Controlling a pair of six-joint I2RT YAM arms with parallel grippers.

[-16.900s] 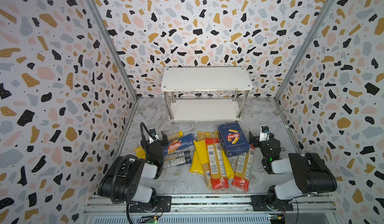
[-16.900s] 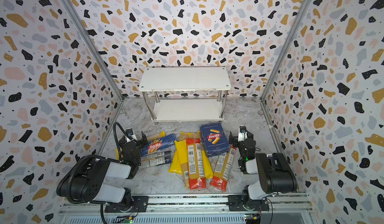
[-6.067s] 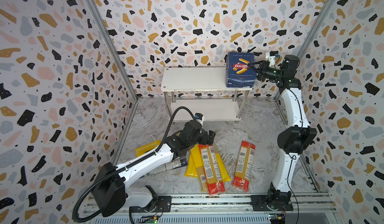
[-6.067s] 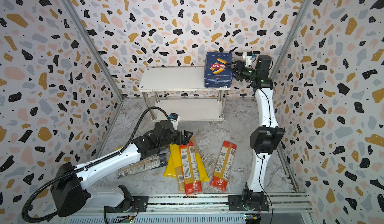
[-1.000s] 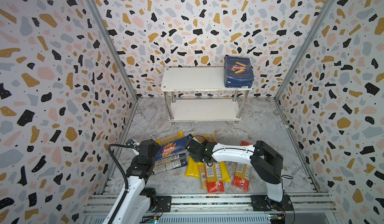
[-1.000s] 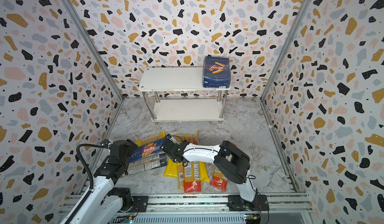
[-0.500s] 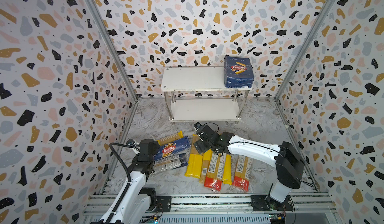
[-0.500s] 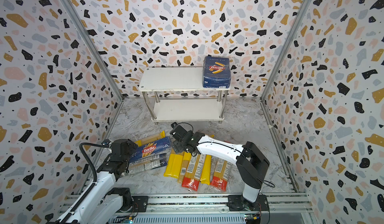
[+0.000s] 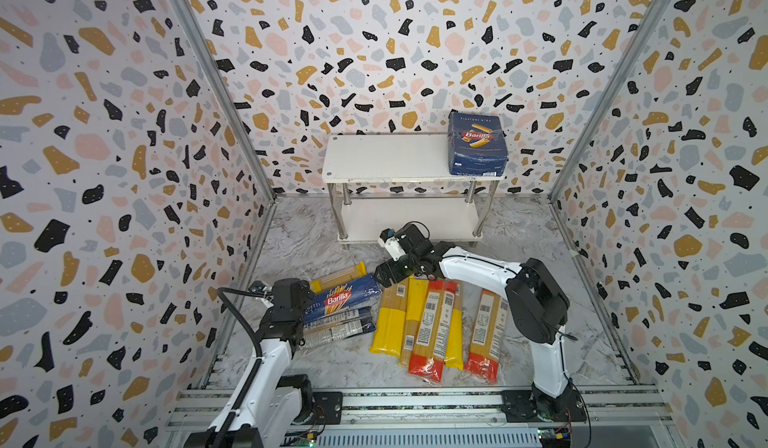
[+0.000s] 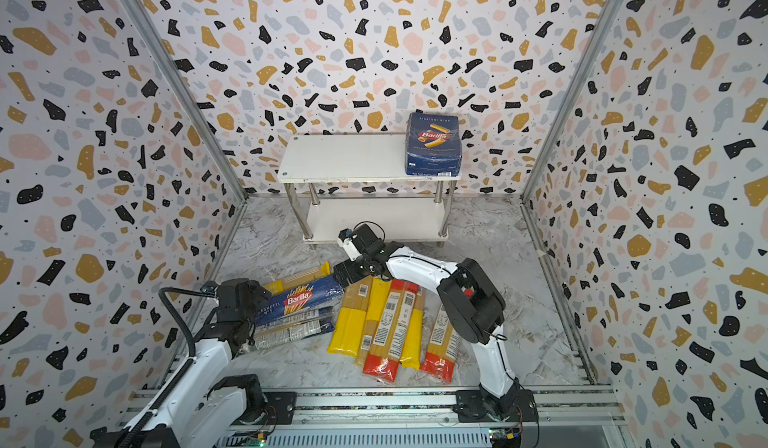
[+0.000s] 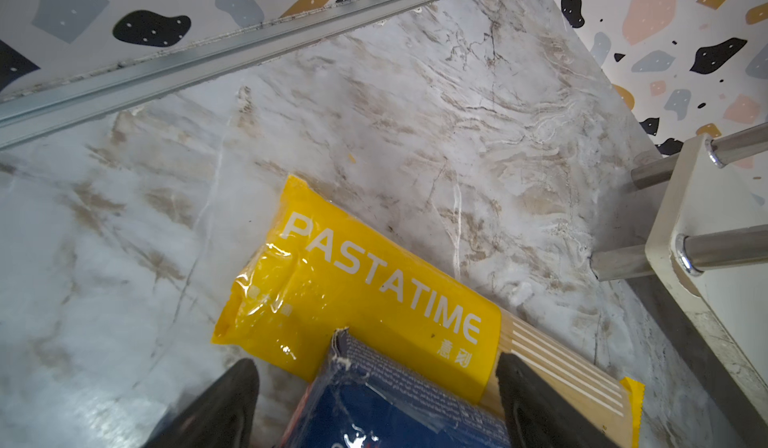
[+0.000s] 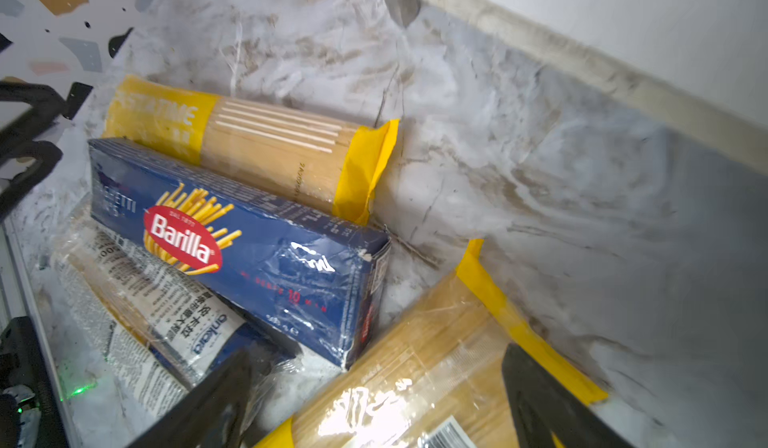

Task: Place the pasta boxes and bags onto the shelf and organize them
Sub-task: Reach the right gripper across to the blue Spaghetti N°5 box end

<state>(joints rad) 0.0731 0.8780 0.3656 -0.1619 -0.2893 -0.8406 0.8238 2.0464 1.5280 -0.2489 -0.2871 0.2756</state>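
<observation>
The step in hand seems to be gripping the narrow Barilla box (image 9: 340,298) near the left edge of the desk (image 9: 307,238). The left fingers (image 11: 226,400) stand wide astride its end, and the right fingers (image 12: 216,400) are wide over a yellow bag (image 12: 436,363). Next: close squarely, then lift toward the shelf (image 9: 386,159).

The marble worktop (image 9: 540,225) carries the shelf (image 9: 374,159) at centre. The spaghetti bags (image 9: 432,325) and narrow box (image 9: 340,298) lie at lower centre. The wide box (image 9: 477,144) stands on the shelf's top right.

The wide blue box (image 9: 478,144), far right on the shelf (image 9: 386,159), reads Barilla and RIGATONI; the long box (image 12: 232,238), near left, Barilla and 10 MIN; the yellow bag (image 11: 374,275) beside it PASTATIME; the clear bag (image 12: 166,313) ankara
</observation>
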